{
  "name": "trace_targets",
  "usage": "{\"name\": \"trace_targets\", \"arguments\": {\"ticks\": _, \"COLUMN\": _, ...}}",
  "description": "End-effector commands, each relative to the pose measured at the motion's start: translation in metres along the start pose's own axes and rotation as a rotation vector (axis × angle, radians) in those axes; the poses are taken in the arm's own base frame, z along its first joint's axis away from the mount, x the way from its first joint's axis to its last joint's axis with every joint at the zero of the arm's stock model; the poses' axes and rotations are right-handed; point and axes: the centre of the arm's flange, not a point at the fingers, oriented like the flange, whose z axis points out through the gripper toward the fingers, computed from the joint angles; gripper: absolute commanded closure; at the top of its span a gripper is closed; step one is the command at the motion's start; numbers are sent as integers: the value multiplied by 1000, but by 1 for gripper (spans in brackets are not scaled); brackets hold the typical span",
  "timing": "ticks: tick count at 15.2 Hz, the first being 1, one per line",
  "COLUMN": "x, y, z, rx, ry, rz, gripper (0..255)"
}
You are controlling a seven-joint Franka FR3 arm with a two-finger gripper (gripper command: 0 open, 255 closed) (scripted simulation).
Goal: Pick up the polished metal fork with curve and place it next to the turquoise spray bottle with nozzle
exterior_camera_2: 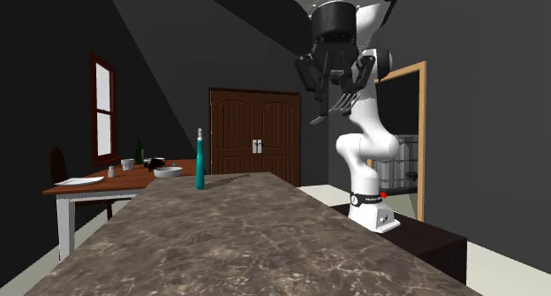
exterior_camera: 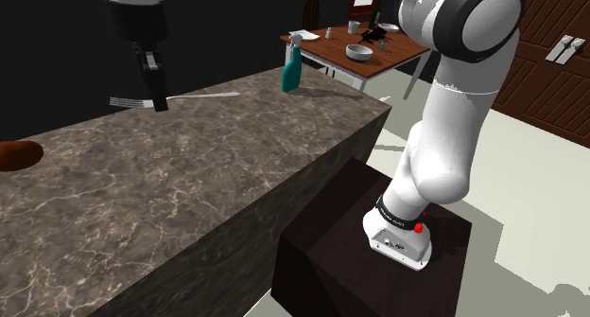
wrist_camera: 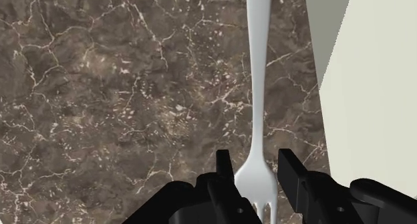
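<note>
Above the dark veined counter (exterior_camera: 189,202) the black gripper (exterior_camera: 157,99) hangs with its fingers closed on the pale, silvery fork (exterior_camera: 203,96), clasping it just behind the tines (in the wrist view both fingers (wrist_camera: 224,168) press against the widening head). The fork is lifted clear of the stone, its handle sticking out level toward the turquoise spray bottle (exterior_camera: 291,67). That bottle stands upright near the counter's far end, well apart from the fork. Beyond it a wooden dining table (exterior_camera: 405,48) carries dishes. A brown rounded thing (exterior_camera: 19,154) lies on the counter at the shoulder view's left edge.
</note>
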Motion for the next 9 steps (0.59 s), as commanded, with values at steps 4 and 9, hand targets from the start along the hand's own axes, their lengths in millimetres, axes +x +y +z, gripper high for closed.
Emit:
{"name": "trace_targets", "arguments": {"ticks": 4, "x": 1, "y": 0, "z": -28, "rx": 0, "ry": 0, "rz": 0, "gripper": 255}}
{"name": "trace_targets", "arguments": {"ticks": 9, "x": 2, "y": -1, "z": -54, "rx": 0, "ry": 0, "rz": 0, "gripper": 255}}
